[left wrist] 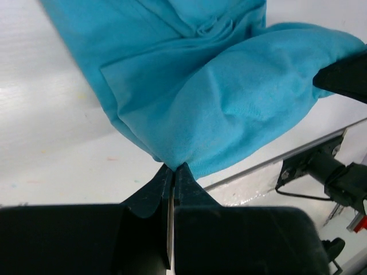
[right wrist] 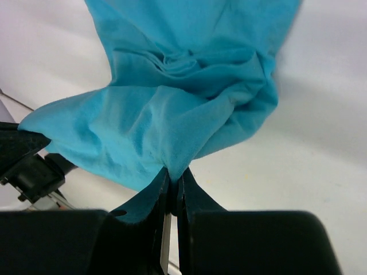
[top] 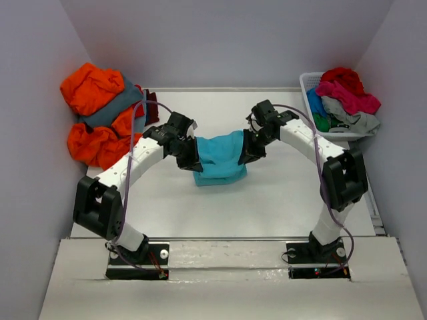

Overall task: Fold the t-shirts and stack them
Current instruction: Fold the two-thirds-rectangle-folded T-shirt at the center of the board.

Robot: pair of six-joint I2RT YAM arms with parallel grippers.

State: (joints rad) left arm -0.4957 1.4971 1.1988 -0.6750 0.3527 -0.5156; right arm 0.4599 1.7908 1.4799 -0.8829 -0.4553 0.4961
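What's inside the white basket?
A red shirt on top, a pink shirt below, a light grey shirt, plus green cloth and blue cloth peeking out. Anything underneath is hidden.

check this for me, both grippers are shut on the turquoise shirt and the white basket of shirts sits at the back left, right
One thing is off: the white basket sits at the back right, as the top external view shows. The rest stands: the left gripper and the right gripper are both shut on the turquoise shirt.

One turquoise t-shirt (top: pixel 220 163), one white basket (top: pixel 305 87).
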